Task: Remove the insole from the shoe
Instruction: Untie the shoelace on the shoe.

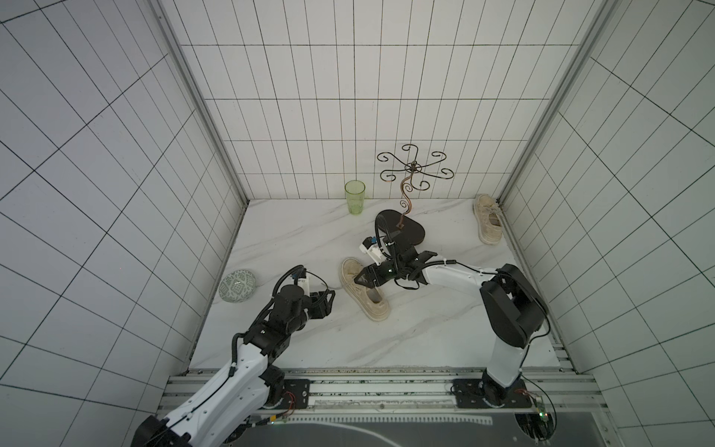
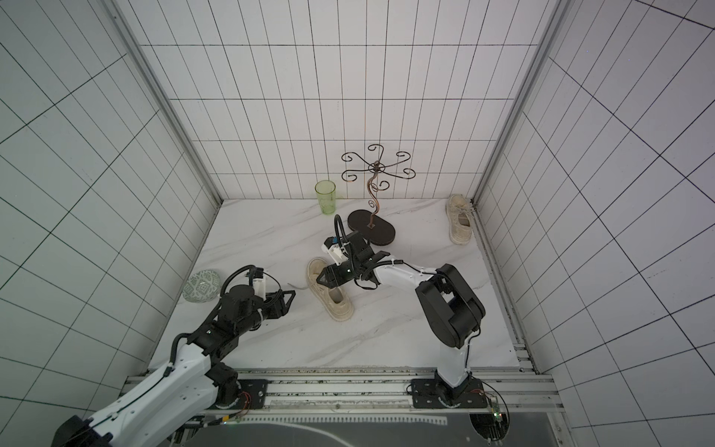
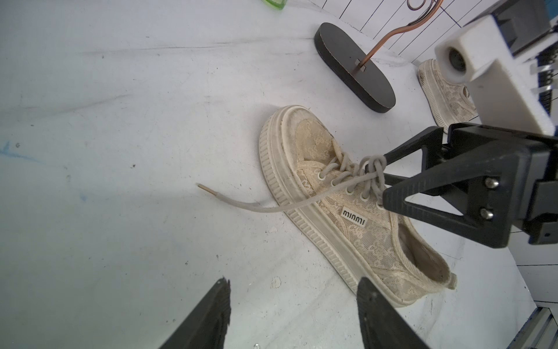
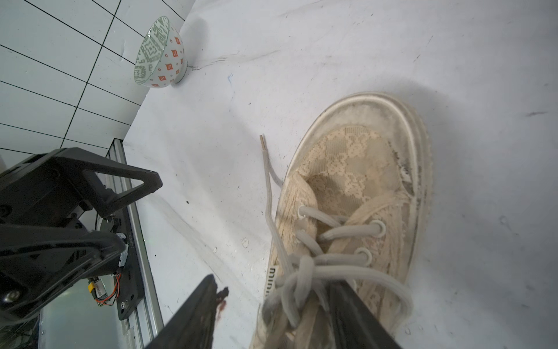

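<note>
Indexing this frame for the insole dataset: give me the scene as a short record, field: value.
centre shoe: upright mid-table, laced, one lace trailing on the table
right claw: open, jaws straddling the lace knot
left claw: open, empty, beside the centre shoe, apart from it
insole: none seen outside the shoe
second shoe: far corner, robot's right
other items: green cup, patterned bowl, hook stand

Beige shoe (image 3: 347, 208) on white surface (image 3: 120, 121).
Right gripper (image 3: 386, 178), jaws apart, at the lace knot (image 3: 373, 167); left gripper (image 3: 294, 308) spread wide near heel.
</note>
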You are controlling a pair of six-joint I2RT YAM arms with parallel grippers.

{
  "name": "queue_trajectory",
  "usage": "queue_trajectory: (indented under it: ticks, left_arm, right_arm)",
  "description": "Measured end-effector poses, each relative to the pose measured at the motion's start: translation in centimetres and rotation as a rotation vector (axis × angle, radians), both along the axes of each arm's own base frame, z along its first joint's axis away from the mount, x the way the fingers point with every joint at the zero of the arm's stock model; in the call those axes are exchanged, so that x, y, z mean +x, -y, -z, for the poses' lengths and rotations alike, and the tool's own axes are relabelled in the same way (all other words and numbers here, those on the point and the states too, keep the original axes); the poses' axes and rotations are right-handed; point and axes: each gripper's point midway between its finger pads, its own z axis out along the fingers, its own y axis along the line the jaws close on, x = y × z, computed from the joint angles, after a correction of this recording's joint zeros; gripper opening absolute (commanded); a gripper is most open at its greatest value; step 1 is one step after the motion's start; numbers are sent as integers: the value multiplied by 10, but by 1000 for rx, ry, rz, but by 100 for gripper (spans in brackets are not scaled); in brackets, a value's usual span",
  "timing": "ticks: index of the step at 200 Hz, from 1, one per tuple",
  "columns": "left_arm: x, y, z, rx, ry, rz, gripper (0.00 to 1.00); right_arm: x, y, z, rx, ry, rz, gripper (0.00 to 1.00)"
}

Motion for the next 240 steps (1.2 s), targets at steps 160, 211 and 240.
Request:
queue_trajectory:
  ticks: [160, 211, 240]
  left_arm:
    - [-1, -1, -5, -6, 15, 0, 66]
    - [-2, -2, -10, -12, 32, -4, 67]
    - [-3, -3, -8, -9, 28, -5, 67]
  right_arm:
    - [16, -48, -73, 390, 58, -73, 30]
    - [32, -24, -96, 364, 131, 32, 32]
    - [27, -8, -80, 228, 137, 64, 32]
